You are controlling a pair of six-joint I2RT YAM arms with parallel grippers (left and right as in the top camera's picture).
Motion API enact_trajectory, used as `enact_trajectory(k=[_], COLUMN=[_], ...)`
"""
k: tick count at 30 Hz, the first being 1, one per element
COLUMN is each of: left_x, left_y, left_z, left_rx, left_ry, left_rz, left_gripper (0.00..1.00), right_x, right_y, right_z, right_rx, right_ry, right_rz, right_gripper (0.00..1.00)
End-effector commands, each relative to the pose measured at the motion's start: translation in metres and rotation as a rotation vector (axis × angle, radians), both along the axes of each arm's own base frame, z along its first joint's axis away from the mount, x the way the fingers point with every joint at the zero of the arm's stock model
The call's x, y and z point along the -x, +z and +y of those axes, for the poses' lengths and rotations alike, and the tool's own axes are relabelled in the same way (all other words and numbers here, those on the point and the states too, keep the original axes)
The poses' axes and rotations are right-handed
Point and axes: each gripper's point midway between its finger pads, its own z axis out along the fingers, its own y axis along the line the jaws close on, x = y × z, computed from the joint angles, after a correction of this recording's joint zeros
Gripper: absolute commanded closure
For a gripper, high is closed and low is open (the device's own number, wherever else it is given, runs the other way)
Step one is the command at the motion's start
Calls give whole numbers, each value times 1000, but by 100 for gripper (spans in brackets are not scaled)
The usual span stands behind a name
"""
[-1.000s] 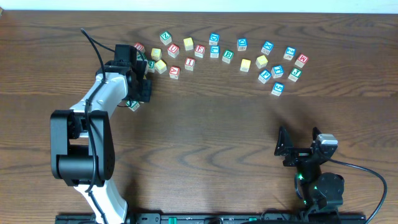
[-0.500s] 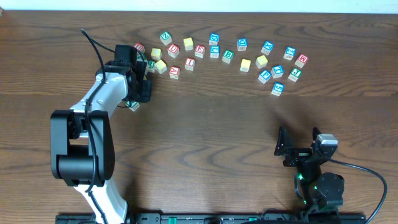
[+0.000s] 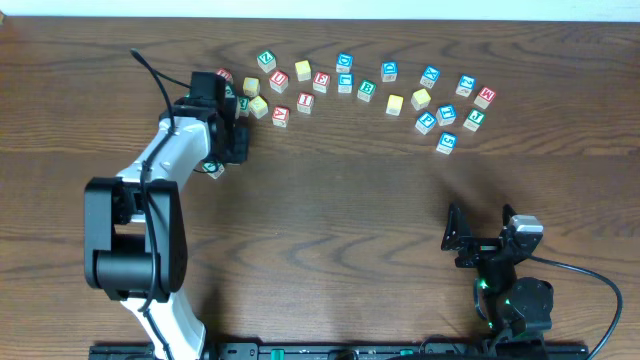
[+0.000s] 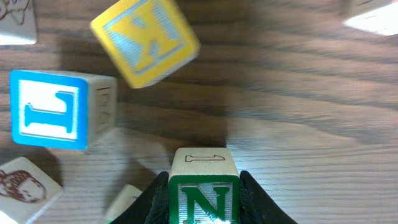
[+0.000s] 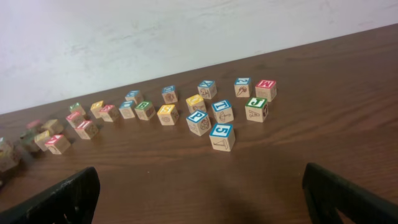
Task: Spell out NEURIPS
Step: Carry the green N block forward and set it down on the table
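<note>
In the left wrist view my left gripper (image 4: 204, 198) is shut on a wooden cube with a green-framed N (image 4: 203, 200), one black finger pressed against each side. Just beyond it lie a tilted yellow K cube (image 4: 145, 41) and a blue-framed cube (image 4: 53, 109). From overhead, the left gripper (image 3: 231, 143) sits at the left end of the scattered letter cubes (image 3: 345, 82) and hides the N cube. My right gripper (image 5: 211, 193) stands open over bare table, far from the cubes; overhead it is the right gripper (image 3: 458, 238) at the near right.
The cubes form a loose band across the far side of the table (image 3: 330, 220), from a red cube (image 3: 224, 76) at the left to a red cube (image 3: 486, 97) at the right. A small cube (image 3: 213, 168) lies beside the left arm. A white wall (image 5: 186, 37) lies behind.
The left jaws have narrowed onto the N cube, and the left arm has shifted slightly to the right. The right arm has not moved.
</note>
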Motion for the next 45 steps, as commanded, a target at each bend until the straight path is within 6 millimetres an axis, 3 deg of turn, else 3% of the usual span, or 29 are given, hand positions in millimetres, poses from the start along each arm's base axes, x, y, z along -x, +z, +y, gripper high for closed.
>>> enact_trajectory(k=[1, 3, 13, 23, 34, 45], left_x=[-9, -5, 24, 11, 22, 29], left_y=[42, 49, 44, 27, 8, 4], left_z=[-22, -38, -103, -144, -140, -137], left_rx=[37, 54, 111, 137, 108, 96], left_ry=[26, 26, 50, 18, 26, 26], left_rz=[-96, -104, -31, -96, -28, -3], left_gripper=[72, 71, 71, 71, 72, 72], right_x=[0, 0, 0, 0, 0, 0], right_y=[-1, -1, -1, -1, -1, -1], right_z=[-3, -3, -3, -3, -3, -3], right_rx=[5, 5, 5, 5, 5, 5], right_ry=[-14, -14, -14, -14, -14, -14], right_rz=[2, 2, 2, 2, 2, 2], right_gripper=[1, 1, 1, 1, 1, 1])
